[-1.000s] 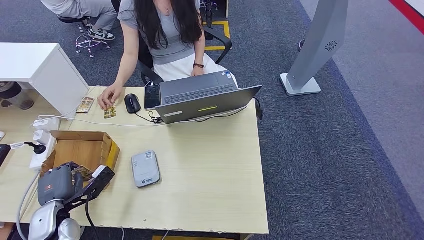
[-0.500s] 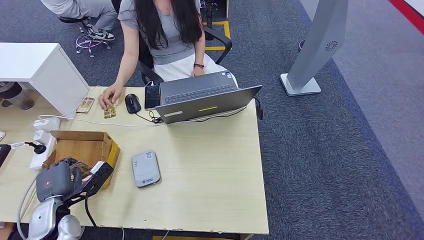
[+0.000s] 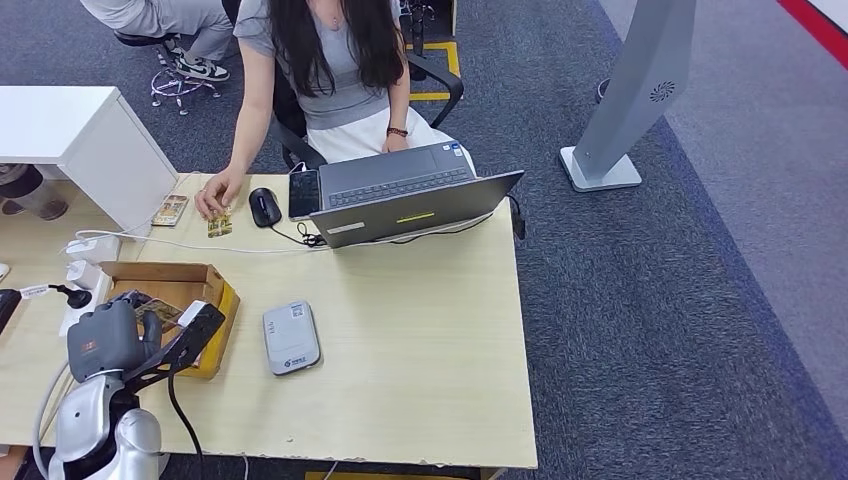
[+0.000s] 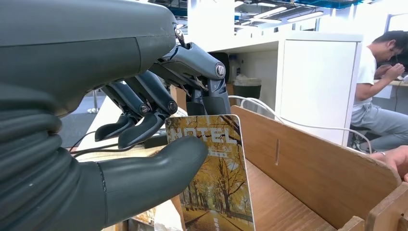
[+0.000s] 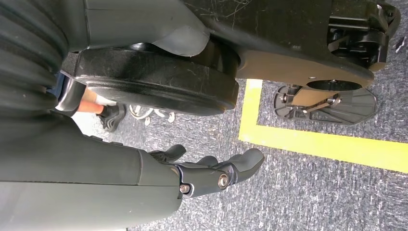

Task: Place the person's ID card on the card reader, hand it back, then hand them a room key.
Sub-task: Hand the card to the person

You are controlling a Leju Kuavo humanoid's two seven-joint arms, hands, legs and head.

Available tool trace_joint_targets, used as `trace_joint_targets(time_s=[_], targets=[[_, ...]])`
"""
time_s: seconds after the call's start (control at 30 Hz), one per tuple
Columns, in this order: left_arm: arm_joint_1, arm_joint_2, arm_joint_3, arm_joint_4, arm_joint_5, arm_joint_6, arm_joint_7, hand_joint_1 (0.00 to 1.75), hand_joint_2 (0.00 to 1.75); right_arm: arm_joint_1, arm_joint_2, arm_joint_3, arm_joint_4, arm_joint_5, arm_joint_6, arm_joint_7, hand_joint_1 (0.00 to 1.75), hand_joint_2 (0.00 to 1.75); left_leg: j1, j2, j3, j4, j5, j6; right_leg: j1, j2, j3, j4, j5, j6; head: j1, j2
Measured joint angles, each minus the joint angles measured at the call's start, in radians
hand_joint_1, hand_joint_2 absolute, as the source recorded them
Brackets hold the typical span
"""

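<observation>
My left hand [image 3: 135, 335] hangs over the wooden box [image 3: 215, 285] at the table's left. It pinches a room key card [image 4: 214, 178], printed HOTEL over yellow trees, between its thumb [image 4: 154, 168] and fingers [image 4: 144, 130]; the same card [image 3: 160, 310] pokes out over the box. The grey card reader [image 3: 290, 337] lies on the table just right of the box. Across the table a person [image 3: 320, 60] sits with a hand [image 3: 215, 195] on a small card [image 3: 219, 226] by the far edge. My right hand [image 5: 211, 173] hangs beside my body above the carpet, fingers loosely apart, holding nothing.
An open laptop [image 3: 410, 200], a mouse [image 3: 264, 206] and a phone [image 3: 304, 193] sit at the far side. Another card [image 3: 170, 210] lies near the white cabinet [image 3: 70, 130]. A power strip [image 3: 85, 285] and cables run along the left. Another person [image 4: 375, 91] sits behind.
My left hand has risen from inside the box and moved slightly away from me, carrying the room key card. The person's hand stays on the small card.
</observation>
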Motion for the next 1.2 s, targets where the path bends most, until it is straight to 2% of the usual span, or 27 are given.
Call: trace_joint_targets(time_s=[0.23, 0.4, 0.53, 0.6, 0.67, 0.73, 0.83, 0.97, 1.2], targets=[[-0.034, 0.004, -0.01, -0.004, -0.024, 0.016, 0.003, 1.75, 1.75, 0.0, 0.0, 0.0, 0.0, 0.013, 0.0, -0.004, 0.0, 1.75, 0.0, 0.0, 0.0, 0.0, 0.001, 0.0, 0.0, 0.0, 0.0, 0.0, 0.0, 0.0, 0.0, 0.0], [-0.161, 0.029, -0.039, -0.007, -0.056, 0.016, 0.044, 1.75, 1.75, 0.0, 0.0, 0.0, 0.0, 0.027, 0.0, -0.01, 0.0, 1.75, 0.0, -0.001, 0.0, 0.0, 0.002, 0.0, 0.0, -0.001, 0.0, 0.0, 0.002, 0.0, 0.0, 0.0], [-0.247, 0.072, -0.101, 0.0, -0.059, 0.001, 0.133, 1.75, 1.75, 0.002, 0.0, 0.0, -0.001, 0.03, 0.003, -0.014, 0.0, 1.75, 0.0, 0.0, -0.001, 0.001, 0.003, 0.0, 0.001, 0.0, -0.003, 0.0, 0.003, -0.001, 0.0, 0.0], [-0.334, 0.117, -0.164, 0.038, -0.059, -0.015, 0.229, 1.75, 1.75, 0.001, 0.0, 0.001, -0.003, 0.041, 0.012, -0.014, 0.0, 1.75, 0.002, -0.002, -0.004, 0.003, 0.005, -0.001, 0.002, -0.002, -0.006, 0.0, 0.004, -0.001, 0.0, 0.0], [-0.456, 0.173, -0.252, 0.104, -0.06, -0.033, 0.325, 1.75, 1.75, 0.0, 0.0, 0.001, -0.004, 0.051, 0.019, -0.012, 0.0, 1.75, 0.003, -0.004, -0.006, 0.003, 0.007, -0.001, 0.003, -0.004, -0.006, 0.0, 0.005, -0.001, 0.001, 0.0], [-0.55, 0.212, -0.325, 0.166, -0.06, -0.042, 0.369, 1.75, 1.75, -0.001, 0.0, 0.001, -0.007, 0.056, 0.022, -0.01, 0.0, 1.75, 0.002, -0.003, -0.006, 0.002, 0.007, -0.002, 0.003, -0.003, -0.005, 0.001, 0.007, -0.002, 0.001, 0.0], [-0.621, 0.239, -0.399, 0.244, -0.06, -0.042, 0.395, 1.75, 1.75, -0.001, 0.0, 0.001, -0.01, 0.06, 0.023, -0.009, 0.0, 1.75, 0.002, 0.0, -0.006, 0.002, 0.007, -0.002, 0.003, 0.0, -0.005, 0.001, 0.007, -0.001, 0.001, 0.0], [-0.676, 0.266, -0.46, 0.323, -0.06, -0.036, 0.402, 1.75, 1.75, -0.001, 0.0, 0.001, -0.01, 0.066, 0.025, -0.007, 0.0, 1.75, 0.002, 0.001, -0.006, 0.003, 0.007, -0.002, 0.003, 0.001, -0.006, 0.001, 0.007, -0.001, 0.001, 0.0], [-0.691, 0.29, -0.483, 0.381, -0.06, -0.025, 0.401, 1.75, 1.75, -0.002, 0.0, 0.001, -0.012, 0.071, 0.025, -0.003, 0.0, 1.75, 0.002, 0.001, -0.006, 0.002, 0.007, -0.002, 0.003, 0.001, -0.006, 0.001, 0.007, -0.001, 0.001, 0.0]])
